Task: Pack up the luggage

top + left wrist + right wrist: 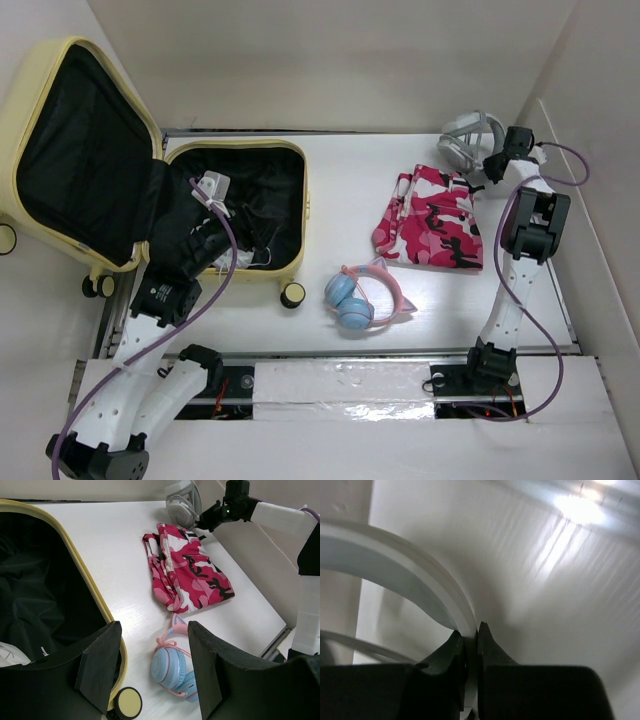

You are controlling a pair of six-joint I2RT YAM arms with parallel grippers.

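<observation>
The pale yellow luggage [304,215] lies open at the left, lid up, black lining showing; its rim also shows in the left wrist view [92,587]. My left gripper [245,228] hangs over the open shell, jaws half open and empty [152,630]. My right gripper [490,165] is at the far right, shut on the band of a grey-white headset [462,140]; its tips pinch the pale band [410,575] in the right wrist view [470,632]. Blue and pink cat-ear headphones [355,300] and folded pink camouflage clothing [432,218] lie on the table.
A suitcase wheel [292,295] sticks out beside the headphones [172,665]. The clothing [192,570] lies between the headphones and the headset [180,505]. Something white [10,655] lies inside the shell. A wall runs close along the table's right edge.
</observation>
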